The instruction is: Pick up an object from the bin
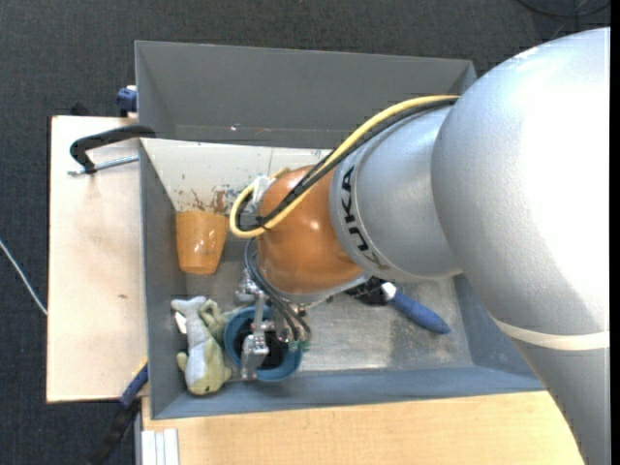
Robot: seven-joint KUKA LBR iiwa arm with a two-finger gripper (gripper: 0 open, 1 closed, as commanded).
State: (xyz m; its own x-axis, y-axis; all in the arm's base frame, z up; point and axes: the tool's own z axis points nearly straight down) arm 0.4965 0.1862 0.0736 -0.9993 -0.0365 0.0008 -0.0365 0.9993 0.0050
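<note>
At lower left of the frame, near the bottom wall of the grey metal bin (pixel 291 80), the gripper (pixel 262 343) stands lowered over a round blue cup (pixel 232 337) with a dark hollow, its tip at the cup's mouth. How far the gripper is open, and whether it grips anything, cannot be told from this angle. A pale plush toy (pixel 201 352) lies just left of the cup, touching it. An orange tumbler (pixel 201 242) stands above the toy, against the left wall. A blue-handled tool (pixel 419 312) lies right of centre, partly under the arm (pixel 504 163). The orange wrist cover (pixel 300 245) and a yellow cable (pixel 387 124) hang over the bin's middle.
</note>
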